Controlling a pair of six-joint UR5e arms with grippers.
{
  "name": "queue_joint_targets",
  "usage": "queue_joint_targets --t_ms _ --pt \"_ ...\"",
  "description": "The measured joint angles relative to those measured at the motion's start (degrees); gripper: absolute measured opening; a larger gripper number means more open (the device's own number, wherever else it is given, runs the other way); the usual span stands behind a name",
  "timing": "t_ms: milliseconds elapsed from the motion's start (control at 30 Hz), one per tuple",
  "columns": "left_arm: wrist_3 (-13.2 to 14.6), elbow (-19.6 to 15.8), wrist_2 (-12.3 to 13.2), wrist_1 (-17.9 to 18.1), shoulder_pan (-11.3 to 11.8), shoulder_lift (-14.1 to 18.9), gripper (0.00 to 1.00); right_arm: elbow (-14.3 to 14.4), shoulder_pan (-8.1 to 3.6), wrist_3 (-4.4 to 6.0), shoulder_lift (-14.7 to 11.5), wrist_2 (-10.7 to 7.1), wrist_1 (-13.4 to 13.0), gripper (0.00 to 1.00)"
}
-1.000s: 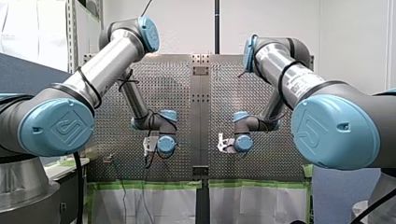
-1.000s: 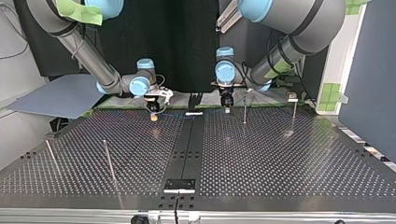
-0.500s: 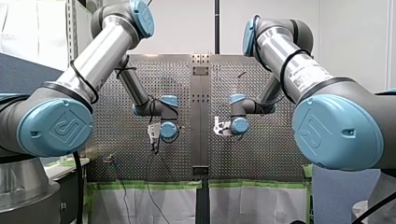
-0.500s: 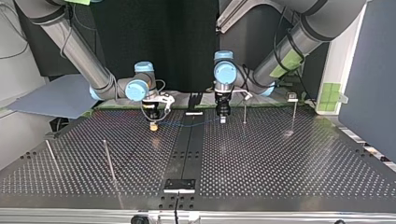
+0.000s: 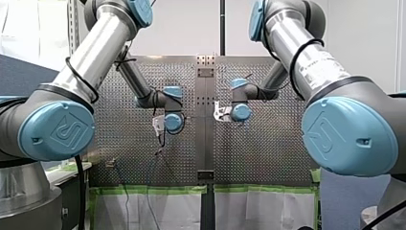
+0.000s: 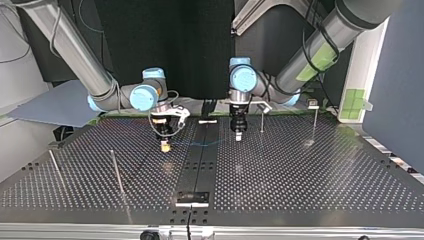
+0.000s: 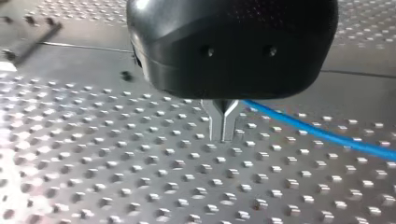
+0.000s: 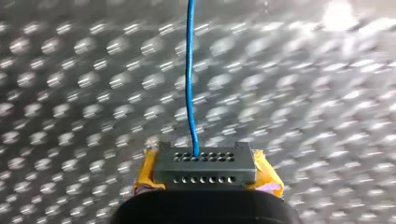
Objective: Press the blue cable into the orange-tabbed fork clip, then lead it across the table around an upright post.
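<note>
Far end of perforated table (image 6: 300, 175): my left gripper (image 7: 223, 132), metal fingers (image 7: 215, 122) pinched on blue cable (image 7: 327, 136), tip low over the holes. At top view's left, my right gripper (image 8: 205, 163), yellow pads (image 8: 268, 176) clamped on the cable. Cable hangs slack between both. Upright post (image 6: 262, 118) just right of my left gripper in top view.

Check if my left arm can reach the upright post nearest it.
Probably yes: the post stands close beside my left gripper with only bare table between, though that gripper is holding the blue cable.
</note>
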Motion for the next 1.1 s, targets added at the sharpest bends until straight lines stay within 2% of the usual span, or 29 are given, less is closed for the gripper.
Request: queue_joint_targets --t_ms 133,367,467,867,1100 --pt "-0.13 0.00 0.00 -0.06 -0.01 0.86 0.00 0.00 0.65 -0.09 -1.71 0.23 0.80 0.00" --pt "0.03 0.00 0.00 -0.07 -0.15 1.13 0.00 0.06 1.53 -0.23 -4.52 2.89 3.44 0.00" --pt "0.23 0.00 0.02 -0.05 -0.28 1.50 0.00 0.05 1.88 -0.32 -5.79 3.35 3.79 0.00" --pt "-2.27 0.00 2.38 -0.02 -0.21 3.00 0.00 0.02 2.48 -0.31 -11.38 3.56 3.91 0.00" --pt "-4.78 0.01 3.58 -0.24 -0.17 3.09 0.00 -0.05 2.24 -0.30 -13.11 3.64 3.70 0.00"
